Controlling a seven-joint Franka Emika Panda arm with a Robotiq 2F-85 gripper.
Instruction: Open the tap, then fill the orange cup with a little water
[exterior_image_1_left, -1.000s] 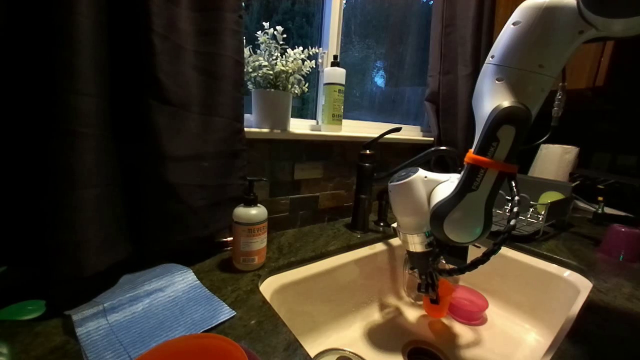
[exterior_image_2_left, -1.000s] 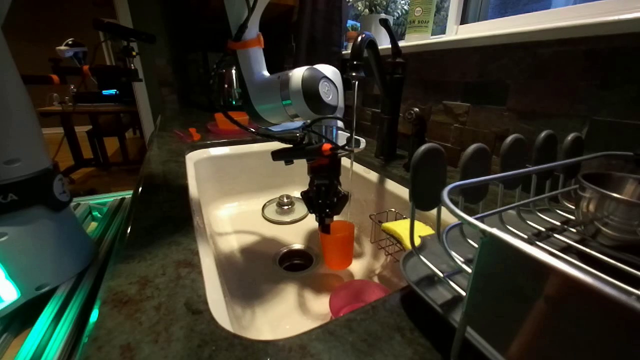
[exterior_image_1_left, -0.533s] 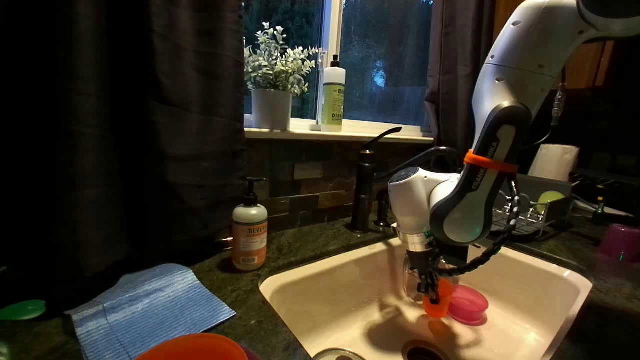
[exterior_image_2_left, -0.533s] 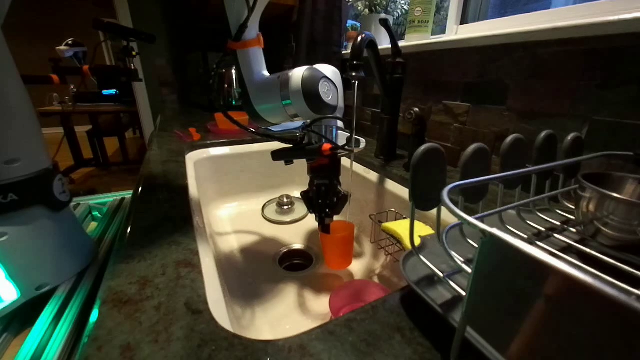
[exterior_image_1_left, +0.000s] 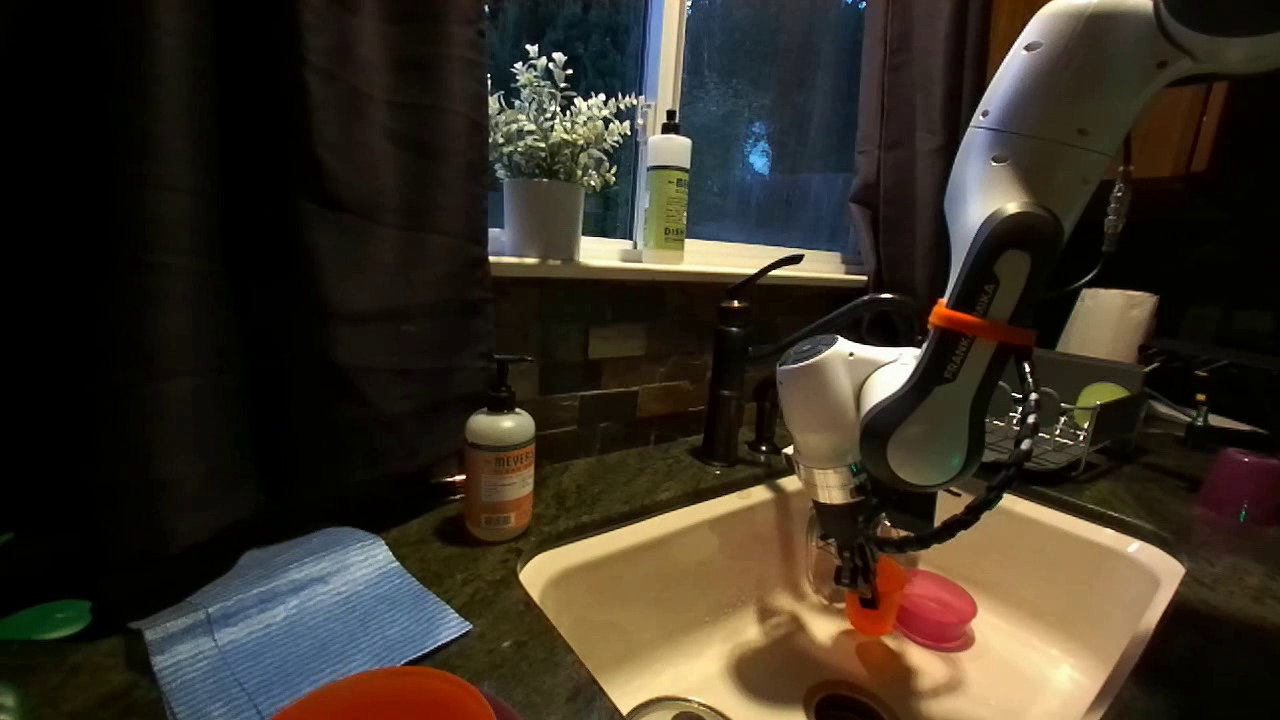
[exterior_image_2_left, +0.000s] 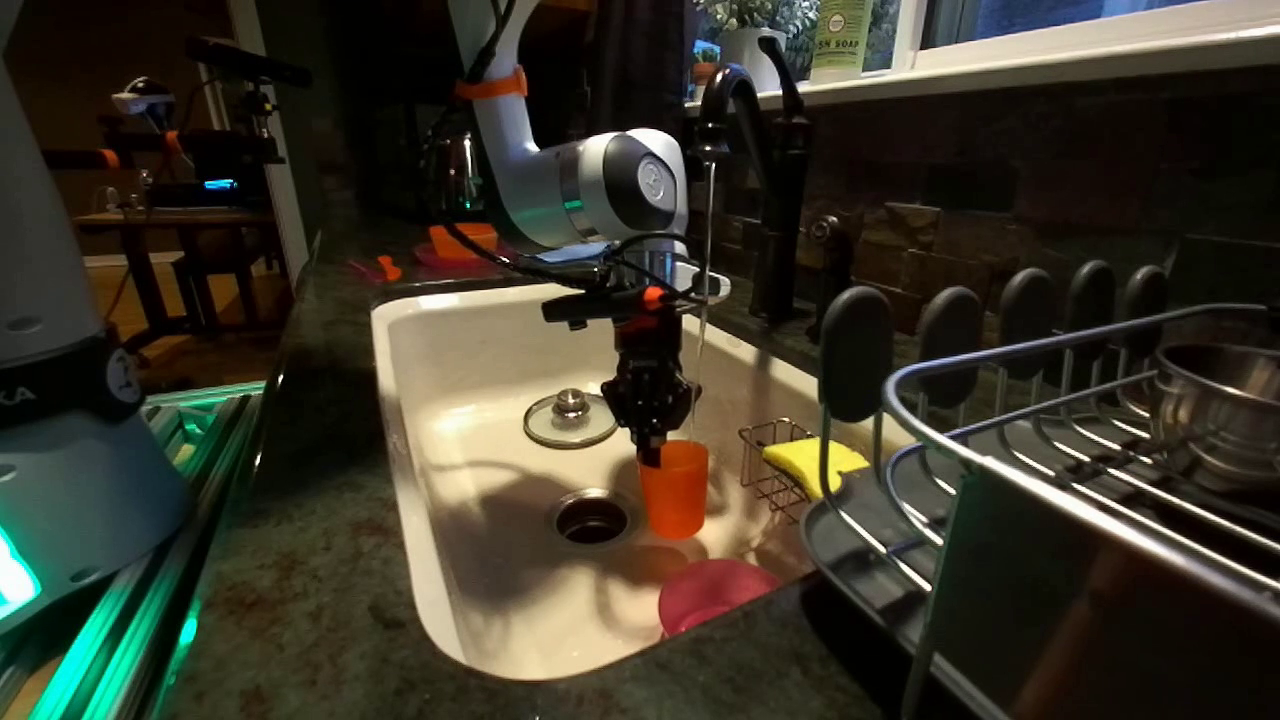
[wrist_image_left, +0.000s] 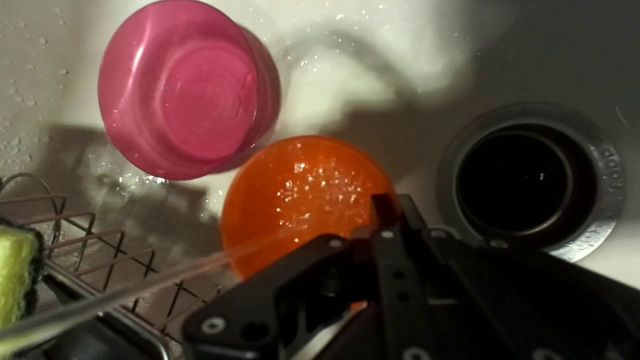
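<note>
orange cup (wrist_image_left: 300, 200) | below hand (wrist_image_left: 395, 209) | pinched at rim | under running tap (exterior_image_2_left: 782, 200)

Inside the cream-white sink (exterior_image_1_left: 650, 560), the orange cup (exterior_image_2_left: 680, 500) is plain and the round cup (wrist_image_left: 190, 95) pink. At the sink's edge, the sponge (exterior_image_2_left: 815, 463) is yellow with a dark layer. Over the sink, the gripper (exterior_image_2_left: 650, 452) is black. Behind the sink, the tap (exterior_image_2_left: 783, 190) is dark bronze-black and the tiles (exterior_image_1_left: 617, 341) mix brown, grey and tan. Beside the sink, the cloth (exterior_image_1_left: 300, 600) is blue with paler stripes.
</note>
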